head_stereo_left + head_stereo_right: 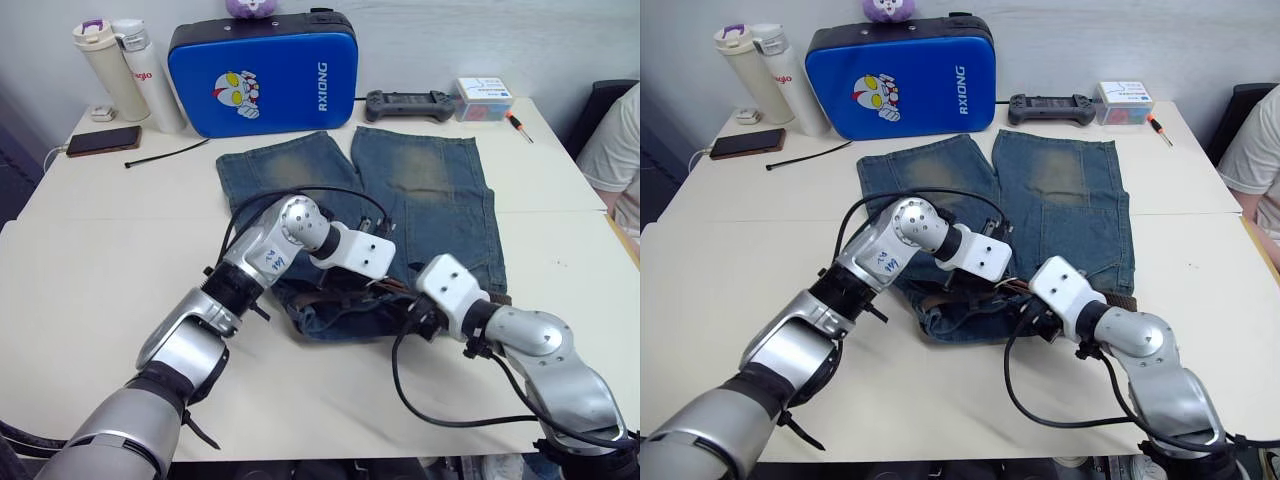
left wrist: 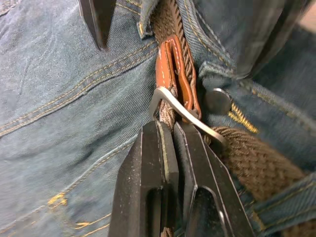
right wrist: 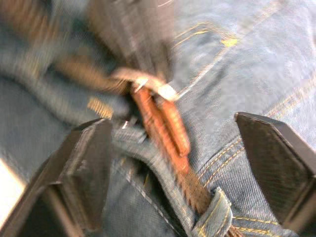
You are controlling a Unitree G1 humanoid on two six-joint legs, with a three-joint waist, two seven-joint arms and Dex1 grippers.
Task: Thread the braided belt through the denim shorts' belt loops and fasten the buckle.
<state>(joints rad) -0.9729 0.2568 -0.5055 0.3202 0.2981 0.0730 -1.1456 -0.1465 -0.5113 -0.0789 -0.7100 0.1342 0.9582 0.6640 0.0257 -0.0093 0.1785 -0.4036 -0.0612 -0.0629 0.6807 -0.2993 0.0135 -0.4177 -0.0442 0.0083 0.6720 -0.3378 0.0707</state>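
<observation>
Together, the left gripper pinched one silver buckle; the right gripper gaped over the braided belt running along the denim shorts waistband.

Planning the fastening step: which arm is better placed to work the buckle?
Left, probably: the left gripper has its fingers shut on the buckle, while the right gripper is open astride the braided belt.

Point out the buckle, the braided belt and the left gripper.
buckle (image 2: 170, 101): left wrist view, on its silver metal frame bar.
braided belt (image 2: 256, 165): left wrist view, on the woven brown strap beside the buckle.
left gripper (image 2: 167, 136): left wrist view, between its closed fingertips at the buckle.
</observation>
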